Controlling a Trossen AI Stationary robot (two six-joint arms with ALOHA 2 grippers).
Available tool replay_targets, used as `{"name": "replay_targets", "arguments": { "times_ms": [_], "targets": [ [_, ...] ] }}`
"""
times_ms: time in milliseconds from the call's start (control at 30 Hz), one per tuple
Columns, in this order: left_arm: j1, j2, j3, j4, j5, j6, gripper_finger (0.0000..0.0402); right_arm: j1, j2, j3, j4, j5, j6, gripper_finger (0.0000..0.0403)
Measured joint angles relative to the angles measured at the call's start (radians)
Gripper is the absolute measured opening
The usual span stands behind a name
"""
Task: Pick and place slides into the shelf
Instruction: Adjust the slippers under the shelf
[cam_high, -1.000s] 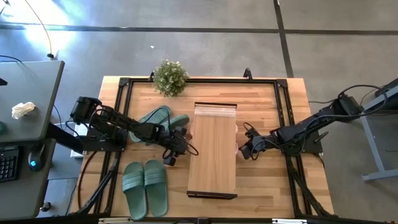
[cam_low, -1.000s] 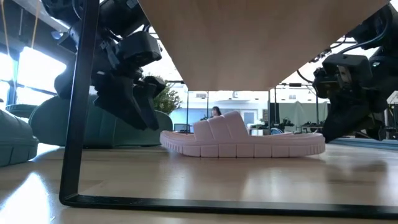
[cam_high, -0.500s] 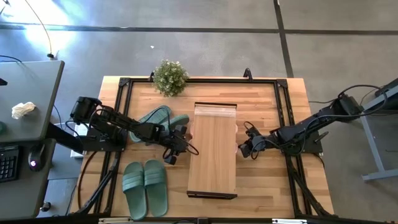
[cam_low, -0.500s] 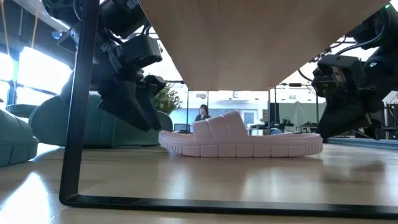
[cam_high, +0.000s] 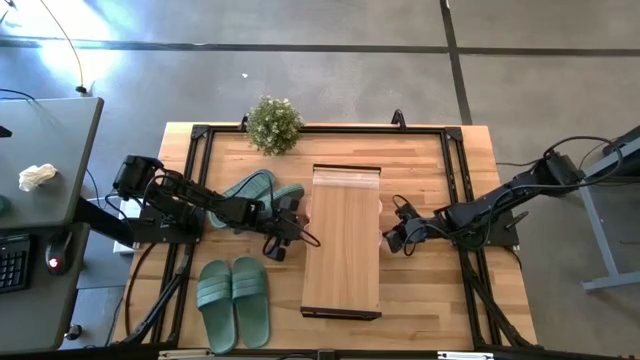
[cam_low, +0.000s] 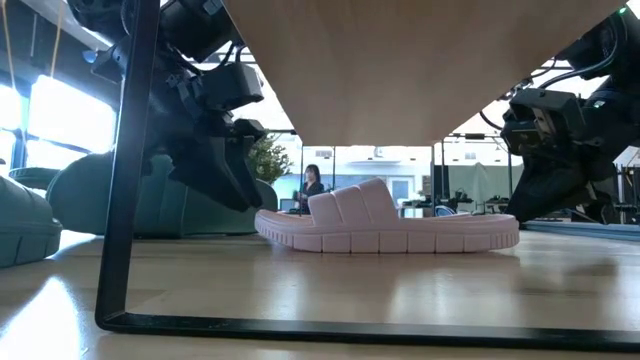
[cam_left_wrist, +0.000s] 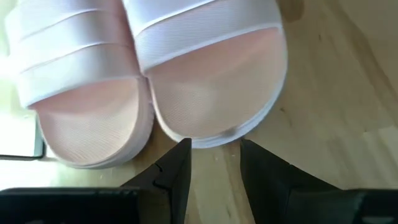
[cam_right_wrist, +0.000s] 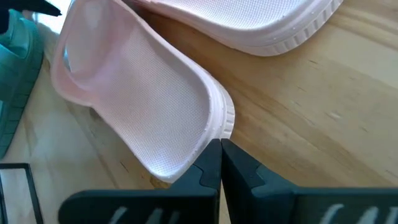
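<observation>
You have the shelf (cam_high: 342, 243) standing mid-frame on the desk (cam_high: 420, 160) in the high view, its long plank top running from upper to lower frame and hiding what lies beneath it. The pink slides (cam_left_wrist: 205, 81) lie under that plank, side by side; the low view shows one of them (cam_low: 390, 228) flat on the desk between the two hands, with open air above its strap up to the plank's underside.

Your left hand (cam_high: 282, 237) sits at the shelf's left edge. In its wrist view its fingers (cam_left_wrist: 177, 177) stand partly apart, straddling the rounded end of one pink slide just beside its rim, gripping nothing.

Your right hand (cam_high: 394, 240) sits at the shelf's right edge. Its fingers (cam_right_wrist: 208, 171) are pressed together, tips right at the rim of the nearer pink slide (cam_right_wrist: 143, 106), holding nothing.

Left of the shelf, one green pair (cam_high: 234, 300) lies flat at lower left, well clear of both arms. The other green pair (cam_high: 258, 190) lies partly under the left arm. A plant (cam_high: 273, 124) stands at the desk's upper edge. Bare desk stays open above and below the right hand.
</observation>
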Motion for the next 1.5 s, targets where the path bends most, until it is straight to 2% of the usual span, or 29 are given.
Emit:
{"name": "replay_targets", "arguments": {
  "times_ms": [267,400,700,933,1200,1400,1500],
  "targets": [
    [0.000,0.000,0.000,-0.031,-0.079,-0.012,0.0122,0.000,-0.012,0.000,-0.010,0.032,-0.020,0.0000],
    [0.000,-0.003,0.000,-0.078,-0.085,-0.039,0.0122,0.006,-0.042,0.000,-0.045,0.028,-0.039,0.0000],
    [-0.001,-0.080,0.000,-0.121,-0.062,-0.064,0.0122,0.141,-0.097,0.000,-0.067,-0.068,-0.116,0.0000],
    [-0.001,-0.069,0.001,-0.098,-0.025,-0.076,0.0122,0.182,-0.026,0.000,-0.015,0.009,-0.096,0.0000],
    [-0.001,-0.069,-0.039,-0.090,0.003,-0.100,0.0122,0.169,0.070,0.000,0.096,0.000,-0.122,0.0000],
    [-0.001,-0.069,-0.088,0.050,0.029,-0.117,0.0122,0.167,0.131,0.000,0.156,0.004,-0.123,0.0000],
    [-0.001,-0.069,-0.092,0.069,0.015,-0.117,0.0122,0.144,0.154,0.000,0.180,0.007,-0.124,0.0000]
  ]
}}
